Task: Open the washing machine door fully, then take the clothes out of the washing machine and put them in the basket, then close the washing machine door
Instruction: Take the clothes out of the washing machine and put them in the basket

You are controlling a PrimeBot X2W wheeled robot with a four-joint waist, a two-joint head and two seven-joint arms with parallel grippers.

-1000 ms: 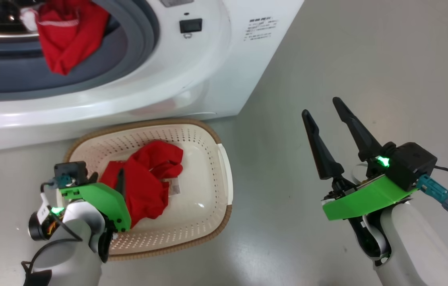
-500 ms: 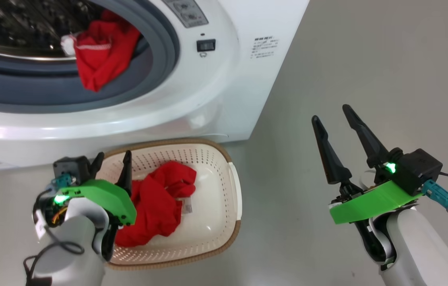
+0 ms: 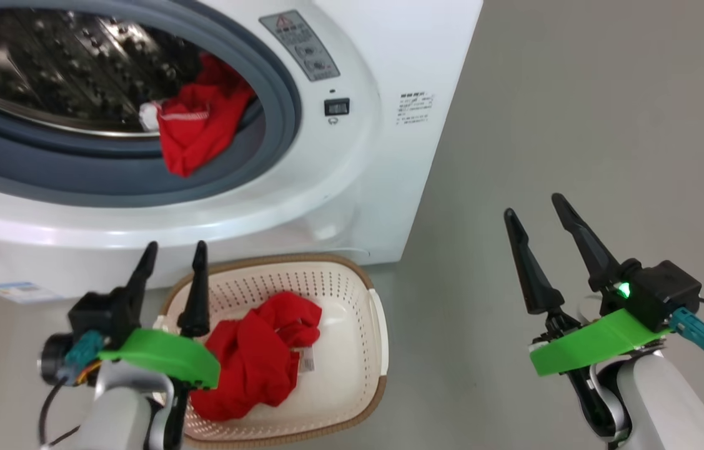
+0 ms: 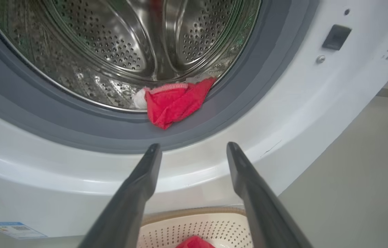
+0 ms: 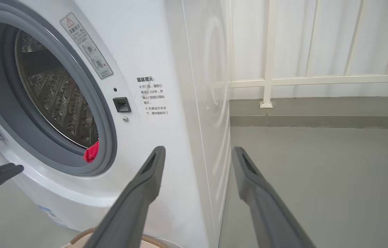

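1. Red fabric lies in two places. One red garment (image 3: 258,356) sits bunched in the cream plastic basket (image 3: 367,300), towards its left half, beside a small paper label (image 3: 307,359) on the basket's bottom.
2. The basket stands on the grey floor (image 3: 576,94), right against the foot of the white washing machine (image 3: 389,62).
3. A second red garment (image 3: 198,134) hangs at the lower right of the steel drum (image 4: 111,44). It drapes over the drum's lip onto the grey seal (image 3: 108,187), with a white piece (image 3: 148,115) touching its left side.
4. The rest of the drum that can be seen is bare perforated metal.
5. The left gripper (image 3: 175,245) hovers over the basket's left rear corner. Its two dark fingers point up at the machine's front, just below the seal. They are spread wide with nothing between them.
6. In the left wrist view the hanging garment lies beyond the fingertips, apart from them.
7. The right gripper (image 3: 533,205) is over bare floor to the right of the basket and well apart from it. Its fingers are raised, pointing past the machine's right corner, spread wide and holding nothing.
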